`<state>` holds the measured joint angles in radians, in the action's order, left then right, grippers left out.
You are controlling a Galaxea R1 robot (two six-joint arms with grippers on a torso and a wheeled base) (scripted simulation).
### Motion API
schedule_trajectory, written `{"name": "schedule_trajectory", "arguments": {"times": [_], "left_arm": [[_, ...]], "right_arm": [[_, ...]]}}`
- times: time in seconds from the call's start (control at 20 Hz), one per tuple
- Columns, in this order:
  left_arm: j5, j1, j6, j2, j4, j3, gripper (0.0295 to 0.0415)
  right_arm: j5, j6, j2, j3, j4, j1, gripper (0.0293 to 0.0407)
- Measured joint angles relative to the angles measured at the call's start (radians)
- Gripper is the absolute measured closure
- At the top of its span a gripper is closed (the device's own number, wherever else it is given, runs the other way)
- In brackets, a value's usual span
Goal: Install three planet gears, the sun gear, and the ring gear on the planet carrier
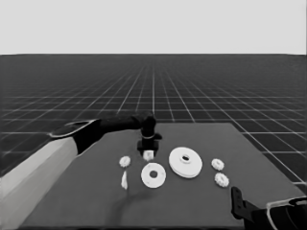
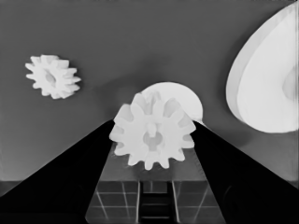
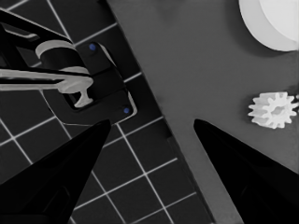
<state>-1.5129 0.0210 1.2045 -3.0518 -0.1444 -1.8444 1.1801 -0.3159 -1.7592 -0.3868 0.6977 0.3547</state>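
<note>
Left pincer [image 2: 152, 140] grips a planet gear [image 2: 153, 135] just behind the smaller round part [image 1: 153, 175]; right pincer [image 3: 149, 128] parked, fingers apart

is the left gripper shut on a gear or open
Shut on a gear: the left gripper has a planet gear clamped between its fingers, above the smaller round part.

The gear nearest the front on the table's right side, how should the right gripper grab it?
Probably from straight above, fingers across its toothed rim, because the front gear lies flat and low. Pinch left to right, since another gear sits close behind it. The right gripper waits open nearby; the left gripper is shut on a third gear.
</note>
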Motion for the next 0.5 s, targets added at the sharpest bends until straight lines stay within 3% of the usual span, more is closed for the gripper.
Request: {"name": "schedule_trajectory", "arguments": {"times": [0.05, 0.15, 0.5], "left_arm": [[0.025, -0.054, -0.021, -0.013, -0.055, -0.038, 0.0398], [0.054, -0.117, -0.05, -0.031, -0.103, -0.093, 0.0398], [0.072, -0.143, -0.068, -0.044, -0.125, -0.128, 0.0398]], "right_arm": [[0.0, 0.0, 0.0, 0.0, 0.0, 0.0, 0.0315], [0.0, 0.0, 0.0, 0.0, 0.0, 0.0, 0.0315], [0.0, 0.0, 0.0, 0.0, 0.0, 0.0, 0.0315]]}}
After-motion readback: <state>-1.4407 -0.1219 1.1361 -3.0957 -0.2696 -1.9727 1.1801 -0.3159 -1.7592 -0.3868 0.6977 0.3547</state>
